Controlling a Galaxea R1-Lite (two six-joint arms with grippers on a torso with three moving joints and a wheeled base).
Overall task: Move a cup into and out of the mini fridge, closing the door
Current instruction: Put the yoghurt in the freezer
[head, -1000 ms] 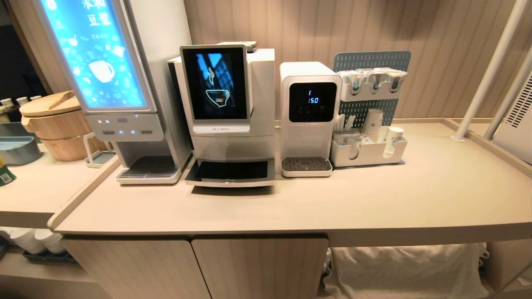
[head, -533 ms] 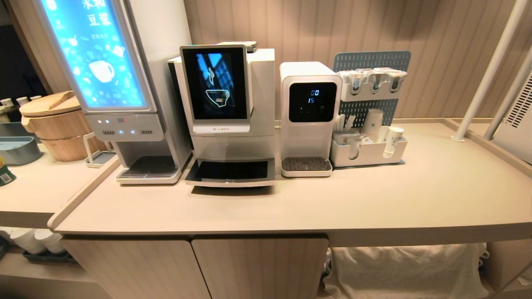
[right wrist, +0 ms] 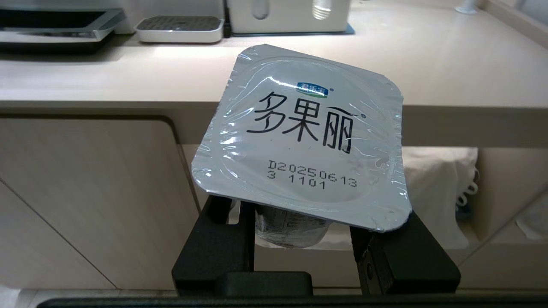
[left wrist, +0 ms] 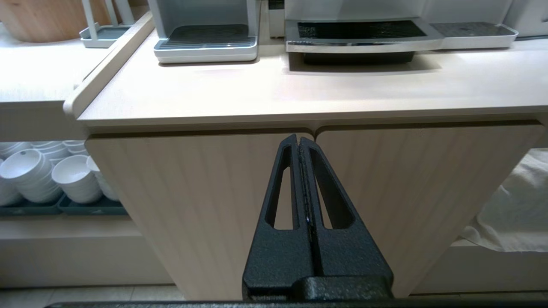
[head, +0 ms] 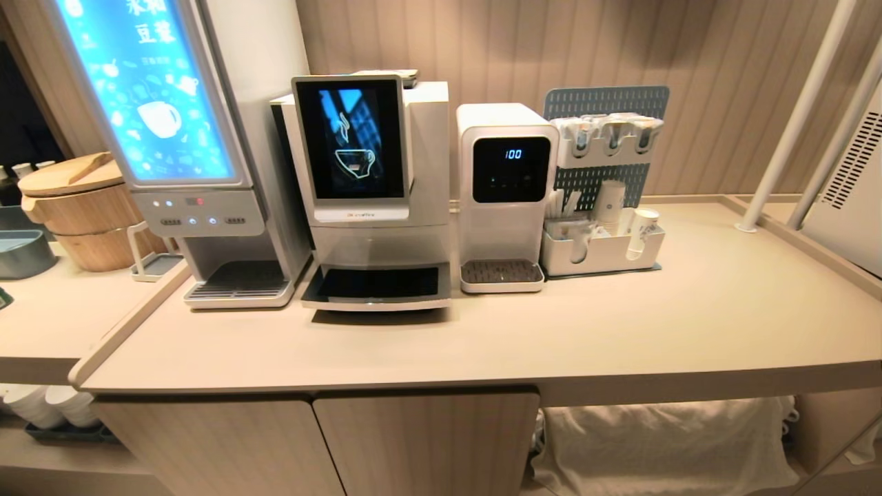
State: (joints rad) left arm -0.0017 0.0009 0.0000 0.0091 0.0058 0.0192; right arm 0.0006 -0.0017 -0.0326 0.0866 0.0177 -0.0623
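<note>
Held low before the open shelf with the white cloth, below the beige countertop: small clear plastic cup with a silvery foil lid printed in black characters, clamped between the black right gripper jaws. Looked light, thin-walled, crushable; best pinched on the body under the lid rim, gently. Left gripper pressed shut, empty. Mini fridge partly in view at the far right.

Beige counter; white drink machines, 1 with a glowing blue panel; grey-blue pegboard; silver foil lid, black lettering; white, perhaps blue-patterned, paper cups; black gripper fingers.
</note>
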